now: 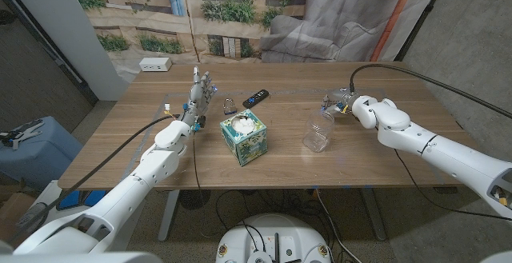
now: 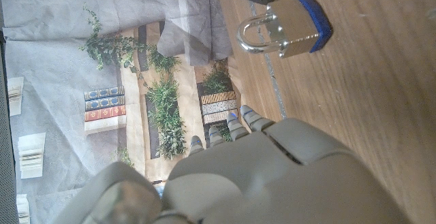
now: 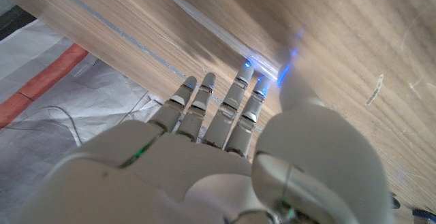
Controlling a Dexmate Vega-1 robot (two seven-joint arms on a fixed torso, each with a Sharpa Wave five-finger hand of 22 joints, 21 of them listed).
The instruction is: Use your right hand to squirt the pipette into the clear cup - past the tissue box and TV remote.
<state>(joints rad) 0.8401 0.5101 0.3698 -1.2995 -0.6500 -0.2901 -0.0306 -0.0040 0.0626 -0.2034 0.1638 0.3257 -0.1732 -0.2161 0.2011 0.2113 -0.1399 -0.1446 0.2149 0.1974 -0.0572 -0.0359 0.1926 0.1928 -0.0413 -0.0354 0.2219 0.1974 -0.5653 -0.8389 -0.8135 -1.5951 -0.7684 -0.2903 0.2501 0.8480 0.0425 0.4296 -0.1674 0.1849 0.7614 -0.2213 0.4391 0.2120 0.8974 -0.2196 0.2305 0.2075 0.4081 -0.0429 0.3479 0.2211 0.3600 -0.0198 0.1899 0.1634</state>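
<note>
Centrally on the bench (image 1: 384,167) stands the tissue box (image 1: 243,136). Right of it stands the clear cup (image 1: 318,133); behind it lie a padlock (image 1: 230,105) and the remote (image 1: 256,97). Beyond the cup, the right hand (image 1: 340,103) rests on the bench, whether it holds a pipette I cannot tell. Left of the box, the left hand (image 1: 200,91) is upright, fingers apart, holding nothing.

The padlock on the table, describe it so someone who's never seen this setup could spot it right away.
Start at the patterned tissue box near the middle of the wooden table. Just beyond it, toward the far edge, the padlock lies between the left hand and the black TV remote. It is the only shiny metal thing there, with a silver shackle and a blue-edged body.
</note>
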